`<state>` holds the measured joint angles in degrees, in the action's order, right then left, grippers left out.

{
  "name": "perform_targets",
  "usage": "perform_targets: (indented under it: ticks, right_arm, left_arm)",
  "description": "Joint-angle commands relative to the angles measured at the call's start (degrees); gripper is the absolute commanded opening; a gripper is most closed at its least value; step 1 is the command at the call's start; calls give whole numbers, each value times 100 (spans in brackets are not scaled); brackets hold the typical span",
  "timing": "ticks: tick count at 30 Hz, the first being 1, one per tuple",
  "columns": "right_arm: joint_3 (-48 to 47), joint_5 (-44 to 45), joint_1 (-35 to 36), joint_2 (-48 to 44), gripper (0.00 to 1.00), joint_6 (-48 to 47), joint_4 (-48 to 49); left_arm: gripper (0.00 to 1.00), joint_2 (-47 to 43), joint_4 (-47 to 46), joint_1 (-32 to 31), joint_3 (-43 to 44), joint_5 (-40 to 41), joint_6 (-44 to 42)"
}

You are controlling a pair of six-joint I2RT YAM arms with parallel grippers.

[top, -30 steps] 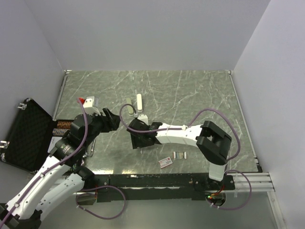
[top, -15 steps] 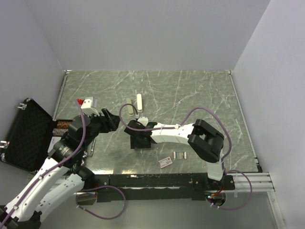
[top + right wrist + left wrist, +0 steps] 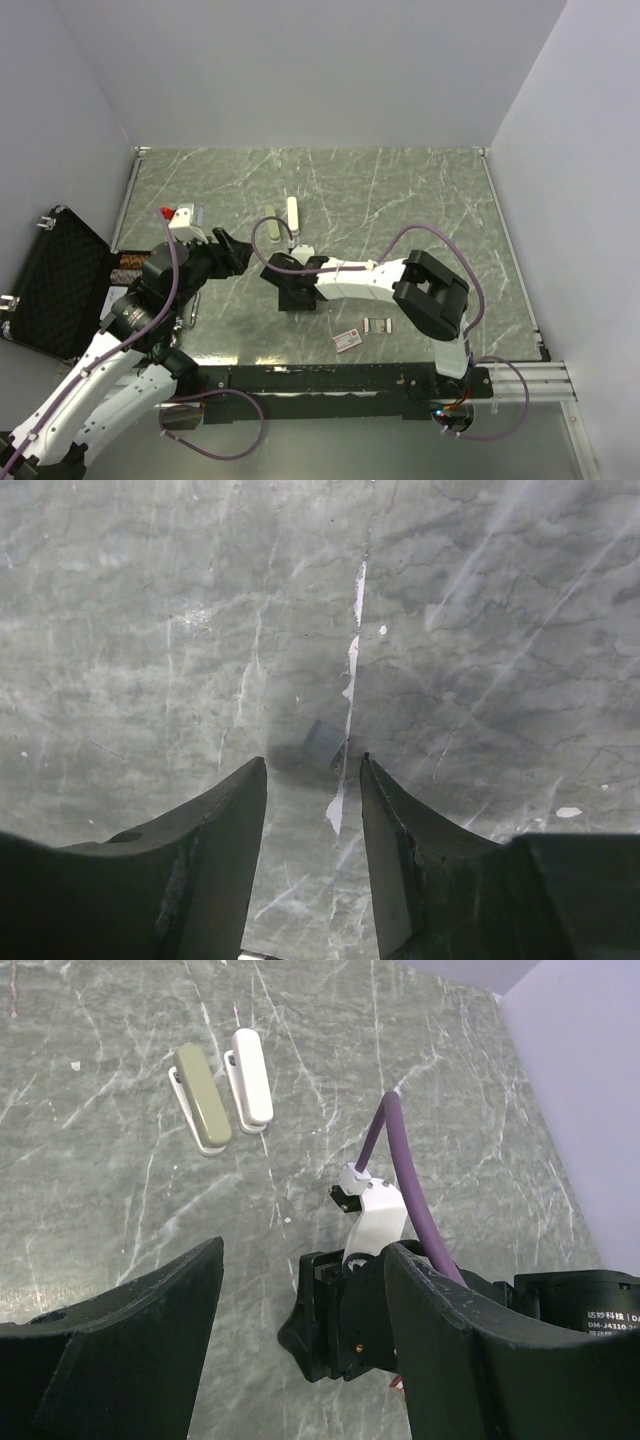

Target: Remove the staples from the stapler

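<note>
Two closed staplers lie side by side at the table's middle back: an olive one [image 3: 270, 229] [image 3: 203, 1097] and a white one [image 3: 292, 212] [image 3: 250, 1075]. Short silvery staple segments [image 3: 377, 324] lie near the front edge. My left gripper [image 3: 243, 252] [image 3: 305, 1250] is open and empty, hovering near and left of the staplers. My right gripper [image 3: 287, 296] [image 3: 312, 762] is open, pointing down close to the table. A small blurred grey piece [image 3: 322, 741] lies just beyond its fingertips; I cannot tell what it is.
A small red-and-white box [image 3: 348, 340] lies left of the staples. An open black case [image 3: 55, 285] sits off the table's left edge. A red and white object [image 3: 180, 215] lies at the left. The right arm's wrist [image 3: 350, 1305] sits between my left fingers' view.
The right arm has folded in, its elbow moving left and its gripper shifting slightly left and down. The left arm has barely moved.
</note>
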<state>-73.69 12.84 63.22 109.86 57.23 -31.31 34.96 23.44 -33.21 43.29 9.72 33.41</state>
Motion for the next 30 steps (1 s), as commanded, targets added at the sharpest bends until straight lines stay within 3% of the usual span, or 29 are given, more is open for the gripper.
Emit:
perform_targets:
  ticks: [1,13,22,30]
  right_arm:
    - [-163,333,-91,272,50,113,-297]
    - [-348,351,-108,571,41,42,-341]
    - [-269,438,-117,615,27,16,-349]
    - [153,912,-143,1,16,-124,-472]
  left_arm:
    - [70,-42,-77,-19,-48,-84,-71]
    - [71,2,-77,-10,-31,-84,-89]
    - [71,2,-77,-10,-40,-66,-89]
    - [71,-7,-50,-10,-31,-22,-89]
